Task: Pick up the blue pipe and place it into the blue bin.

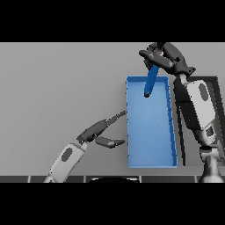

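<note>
One blue pipe point(150, 83) hangs tilted over the far end of the one blue bin point(151, 163) — right hand point(161, 56) curled around its top; left hand point(102, 132) relaxed, empty, beside the bin on the grey counter point(61, 83).

Grey table point(61, 88), flat, plain surface. Blue bin point(151, 127) resting directly on it, right of centre, long axis running away from robot, open side up, low walls, near end close to table's front edge. Dark second bin with raised walls just right of blue bin, partly hidden by arm. Left portion of tabletop bare grey.
</note>
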Tool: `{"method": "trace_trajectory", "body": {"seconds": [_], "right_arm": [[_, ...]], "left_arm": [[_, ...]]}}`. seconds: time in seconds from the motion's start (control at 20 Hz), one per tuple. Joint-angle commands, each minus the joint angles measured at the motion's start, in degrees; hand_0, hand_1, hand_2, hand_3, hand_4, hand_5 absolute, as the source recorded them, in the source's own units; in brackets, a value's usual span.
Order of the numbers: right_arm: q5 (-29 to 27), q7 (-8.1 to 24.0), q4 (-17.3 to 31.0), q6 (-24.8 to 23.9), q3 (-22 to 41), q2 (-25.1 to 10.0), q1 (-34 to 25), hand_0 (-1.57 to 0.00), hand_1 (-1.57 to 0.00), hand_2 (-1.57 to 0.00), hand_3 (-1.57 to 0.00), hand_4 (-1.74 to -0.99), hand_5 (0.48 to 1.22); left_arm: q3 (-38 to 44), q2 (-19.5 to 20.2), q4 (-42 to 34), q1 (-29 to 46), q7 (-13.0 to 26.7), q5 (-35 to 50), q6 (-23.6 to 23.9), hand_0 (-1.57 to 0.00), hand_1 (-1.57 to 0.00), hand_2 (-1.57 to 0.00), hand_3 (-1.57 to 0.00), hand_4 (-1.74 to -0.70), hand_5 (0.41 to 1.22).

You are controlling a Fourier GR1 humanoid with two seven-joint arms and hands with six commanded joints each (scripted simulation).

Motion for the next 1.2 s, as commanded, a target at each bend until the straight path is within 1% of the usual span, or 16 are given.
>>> {"method": "trace_trajectory", "body": {"seconds": [0.0, 0.1, 0.2, 0.35, 0.45, 0.5, 0.55, 0.6, 0.65, 0.7, 0.8, 0.85, 0.9, 0.95, 1.05, 1.15], "right_arm": [[0.45, 0.45, -0.02, -0.57, 0.48, -0.62, 2.54, -1.57, -1.57, -1.57, -1.57, -1.499, 1.221], [1.79, 1.58, 0.34, -2.59, 1.59, -0.8, 5.37, -1.57, -1.57, -1.57, -1.57, -1.499, 1.221], [2.74, 4.32, 1.16, -4.93, 2.83, -0.89, 7.03, -1.57, -1.57, -1.57, -1.57, -1.499, 1.221], [3.79, 7.89, -1.14, -9.38, 5.07, -1.72, 12.61, -1.57, -1.57, -1.57, -1.57, -1.499, 1.221], [4.73, 11.02, -1.63, -10.32, 6.24, -2.86, 14.78, -1.57, -1.57, -1.57, -1.02, -1.586, 1.221], [4.92, 13.56, -2.02, -10.22, 6.87, -3.1, 15.74, -1.57, -1.57, -1.57, -0.82, -1.617, 1.221], [5.62, 14.66, -1.99, -9.62, 7.7, -3.44, 16.44, -1.57, -1.57, -1.57, -0.68, -1.642, 1.221], [6.45, 14.85, -1.07, -9.88, 9.05, -3.35, 16.77, -1.57, -1.57, -1.57, -0.62, -1.662, 1.221], [5.78, 14.86, -0.67, -10.65, 10.99, -4.52, 17.39, -1.57, -1.57, -1.57, -0.81, -1.617, 1.199], [3.99, 14.85, 0.89, -11.97, 13.77, -5.81, 17.32, -1.57, -1.51, -1.45, -0.96, -1.573, 1.188], [-2.78, 14.86, 4.91, -14.26, 19.73, -7.18, 15.79, -1.01, -0.97, -0.93, -0.61, -1.451, 1.146], [-7.06, 14.86, 5.88, -15.65, 23.58, -8.51, 14.6, -0.8, -0.77, -0.74, -0.49, -1.385, 1.114], [-10.29, 14.86, 6.1, -15.66, 26.31, -9.8, 13.71, -0.64, -0.62, -0.6, -0.39, -1.334, 1.135], [-11.89, 14.85, 6.0, -13.1, 28.41, -10.81, 12.36, -0.51, -0.5, -0.48, -0.31, -1.296, 1.152], [-11.02, 14.81, 5.6, -11.02, 31.42, -11.79, 11.51, -0.33, -0.32, -0.3, -0.2, -1.23, 1.056], [-6.82, 13.9, 4.98, -9.4, 34.1, -12.03, 10.47, -0.21, -0.2, -0.19, -0.13, -1.179, 0.982]], "left_arm": [[-0.38, 0.25, -0.15, 0.55, -0.06, -0.47, 0.03, 0.0, 0.0, 0.0, 0.0, -0.88, 0.483], [-0.73, -0.13, 0.57, 0.44, -0.23, -1.06, 0.14, 0.0, 0.0, 0.0, 0.0, -0.87, 0.483], [-0.63, -0.47, 0.96, -0.12, -0.38, -1.15, 0.27, 0.0, 0.0, 0.0, 0.0, -0.87, 0.481], [-1.07, -0.38, 0.42, 0.96, -0.84, -1.64, 0.7, 0.0, 0.0, 0.0, 0.0, -0.88, 0.479], [-1.03, 0.04, 0.41, 1.04, -0.9, -1.58, 0.35, 0.0, 0.0, 0.0, 0.0, -0.88, 0.475], [-0.98, -0.28, 0.58, 0.7, -0.65, -1.5, 0.44, 0.0, 0.0, 0.0, 0.0, -0.88, 0.476], [-1.05, -0.45, 0.83, 0.85, -0.61, -1.51, 0.5, 0.0, 0.0, 0.0, 0.0, -0.88, 0.479], [-0.85, -0.67, 1.1, 0.17, -0.5, -1.4, 0.46, 0.0, 0.0, 0.0, 0.0, -0.88, 0.481], [-0.54, -0.34, 0.7, -0.15, -0.47, -1.15, 0.33, 0.0, 0.0, 0.0, 0.0, -0.89, 0.483], [-0.8, -0.4, 0.86, 0.21, -0.39, -1.2, 0.23, 0.0, 0.0, 0.0, 0.0, -0.89, 0.486], [-0.67, -0.79, 1.55, -0.55, 0.15, -1.49, 0.44, 0.0, 0.0, 0.0, 0.0, -0.88, 0.493], [-1.09, -0.59, 0.7, 0.47, -0.43, -1.63, 0.53, 0.0, 0.0, 0.0, 0.0, -0.88, 0.495], [-0.77, -0.66, 0.67, 0.05, -0.26, -1.31, 0.51, 0.0, 0.0, 0.0, 0.0, -0.88, 0.497], [-0.66, -0.73, 0.97, -0.35, -0.27, -1.35, 0.53, 0.0, 0.0, 0.0, 0.0, -0.88, 0.497], [-0.9, -0.87, 0.89, 0.24, -0.65, -1.37, 0.59, 0.0, 0.0, 0.0, 0.0, -0.88, 0.495], [-0.69, -0.31, 0.81, 0.41, -0.8, -1.4, 0.5, 0.0, 0.0, 0.0, 0.0, -0.88, 0.491]]}}
